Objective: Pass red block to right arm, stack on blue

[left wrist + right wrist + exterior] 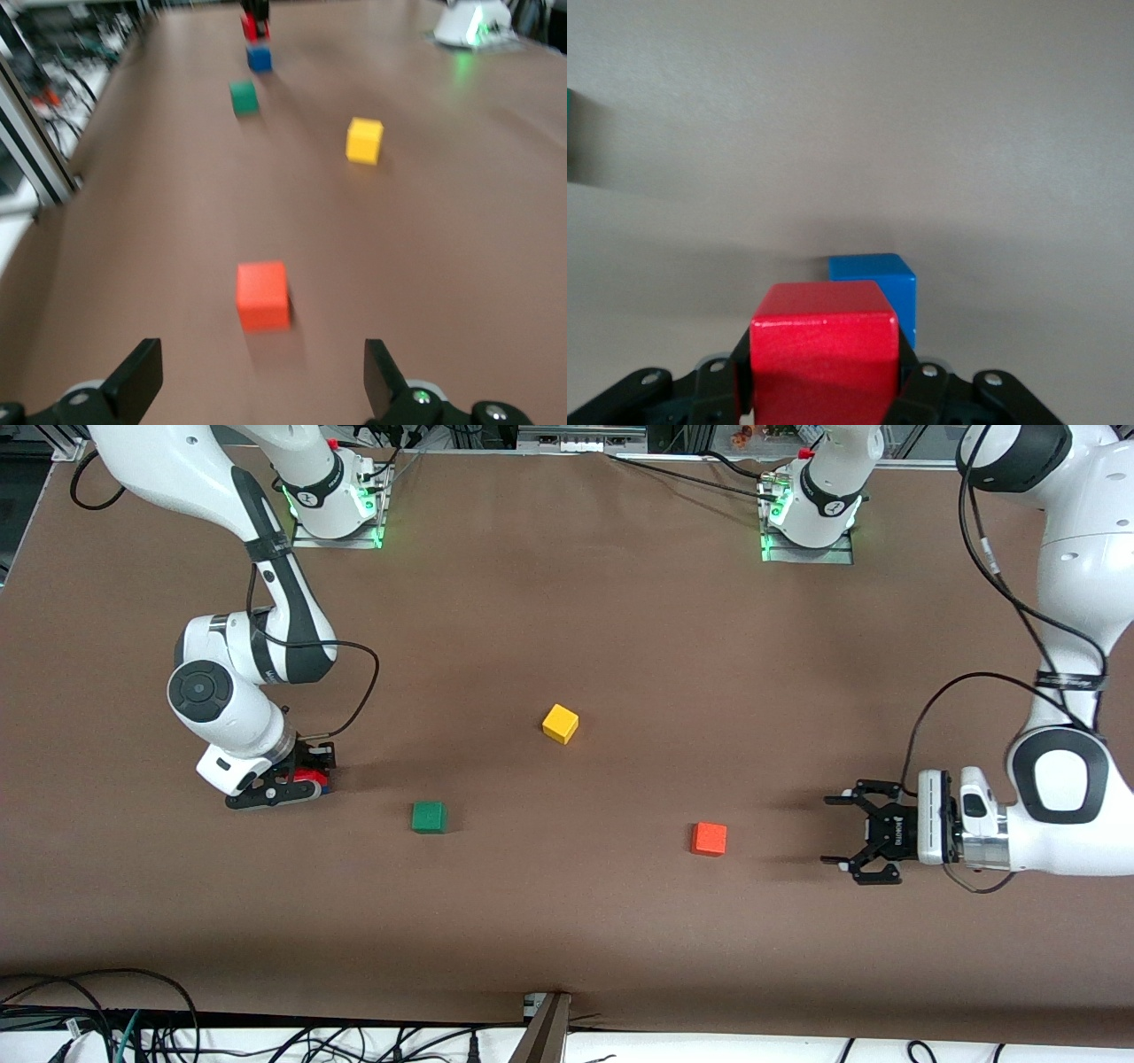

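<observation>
Brown matting is covering the table (567,921), and four loose cubes are lying on it. Toward the right arm's end, the right gripper (297,784) is clamping the red block (824,354) between its closed fingers and is holding it low, just over the blue cube (877,288). In the right wrist view the red block is appearing offset from the blue cube rather than squarely above it, and whether the two are touching cannot be told.

The left gripper (850,841) is moving with its claws spread wide and empty toward the left arm's end, with the orange cube (709,839) lying near it. The green cube (429,817) is sitting between the stack site and the orange cube; the yellow cube (560,724) is lying farther from the front camera.

Hazard, as a judgement: if the fingers release while the offset remains, the red block is likely to overhang, tip and slide off. Descending misaligned may also push the blue cube sideways.
</observation>
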